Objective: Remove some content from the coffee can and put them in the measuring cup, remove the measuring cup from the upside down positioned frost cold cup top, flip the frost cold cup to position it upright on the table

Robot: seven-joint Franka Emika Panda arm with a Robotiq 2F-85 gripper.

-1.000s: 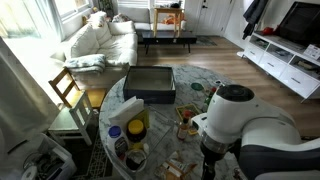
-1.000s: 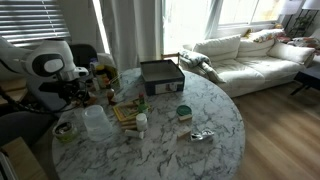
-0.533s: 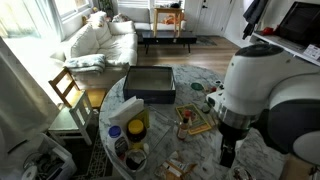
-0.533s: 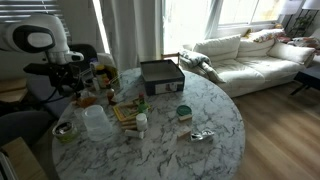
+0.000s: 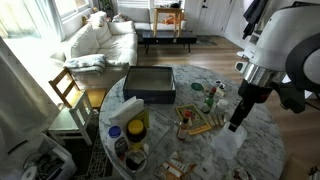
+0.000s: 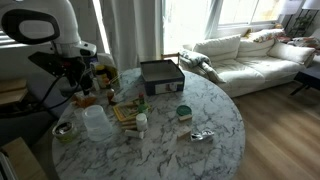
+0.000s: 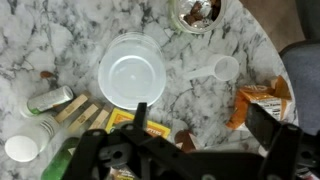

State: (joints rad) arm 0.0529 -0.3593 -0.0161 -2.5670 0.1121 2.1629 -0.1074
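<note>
**Claw.** The claw (image 7: pixel 203 128) is released: in the wrist view its two dark fingers (image 7: pixel 140 115) stand spread wide apart with nothing between them. In an exterior view the claw (image 5: pixel 237 120) hangs from the arm, pointing down at the bench (image 5: pixel 190 150), clear of everything on it.

**Task item.** The frost cold cup (image 7: pixel 132 72) stands on the marble bench (image 7: pixel 60 30). The wrist view looks straight down on it, showing a pale round disc inside a wider round edge. It stands rim down. In an exterior view the frost cold cup (image 6: pixel 95 122) shows as a translucent whitish tumbler near the bench edge on the arm's side.

**Items around the frost cold cup, wrist view.**
- Measuring cup (image 7: pixel 220 69): white, with a short handle. It lies on the bench just beside the frost cold cup, to its right and not touching it, handle end toward the cup
- Open jar (image 7: pixel 197 10): brown contents, above and to the right of the frost cold cup
- Orange packet (image 7: pixel 255 102): below and to the right, past the measuring cup
- Small bottle (image 7: pixel 48 100): on its side, below and to the left

**Exterior view.** A dark flat box (image 6: pixel 160 76) sits well apart from the frost cold cup, at the bench's far edge
</note>
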